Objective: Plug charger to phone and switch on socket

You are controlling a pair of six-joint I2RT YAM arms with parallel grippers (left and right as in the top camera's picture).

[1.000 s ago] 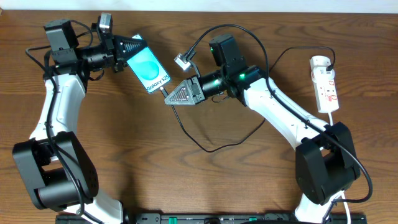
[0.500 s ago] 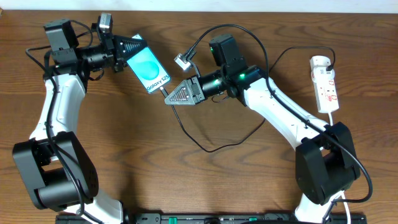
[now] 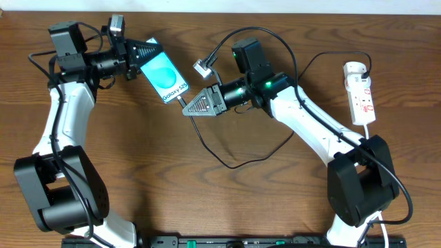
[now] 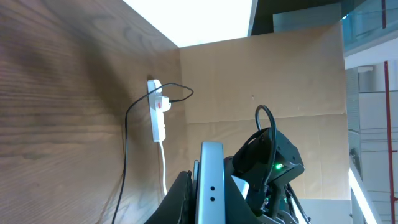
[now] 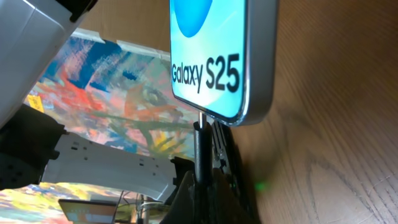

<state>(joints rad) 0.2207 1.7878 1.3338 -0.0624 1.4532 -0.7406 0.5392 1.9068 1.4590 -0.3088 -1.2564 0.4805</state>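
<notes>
We are on the plugging step. Our left gripper [image 3: 147, 51] clamps the top end of the Galaxy S25 phone [image 3: 164, 77], and our right gripper [image 3: 185, 106] pinches the charger plug [image 5: 200, 146] at the phone's bottom port. Next we judge it needs pushing fully home, then a reach to the power strip [image 3: 361, 96], well right of the phone.

Can't confirm full seating of charger tip [image 5: 200, 144] in phone [image 5: 211, 56]: dark at the joint in right wrist view, cropped at phone top. Edge-on only in left wrist view, screen side hidden, cut off at bottom edge. Too small overhead to read socket [image 3: 361, 93] switch position.
</notes>
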